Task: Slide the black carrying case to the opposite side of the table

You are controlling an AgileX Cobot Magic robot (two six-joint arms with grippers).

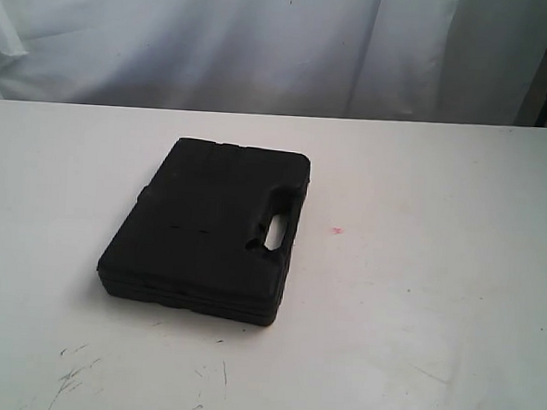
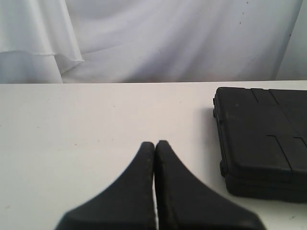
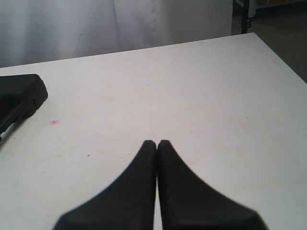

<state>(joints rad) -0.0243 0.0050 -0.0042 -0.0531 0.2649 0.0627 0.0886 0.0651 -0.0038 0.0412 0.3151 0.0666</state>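
The left end effector (image 2: 154, 143) and the right end effector (image 3: 157, 143) are hovering over the plain white desk (image 1: 434, 317), each with black fingers pressed together on nothing. Dark scuff marks (image 1: 73, 374) are showing near the front edge. Farther, the flat rectangular matte black plastic case (image 1: 207, 229) is lying left of centre, its handle cutout facing a tiny red dot (image 1: 337, 230). A white cloth (image 1: 265, 37) is hanging behind.

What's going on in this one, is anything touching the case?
Nothing is handling the case at this moment. It lies flat on the white table, left of centre in the exterior view, with its handle cutout towards the right. The left gripper and the right gripper each have their fingers shut on nothing, clear of the case. The slide looks not yet begun.
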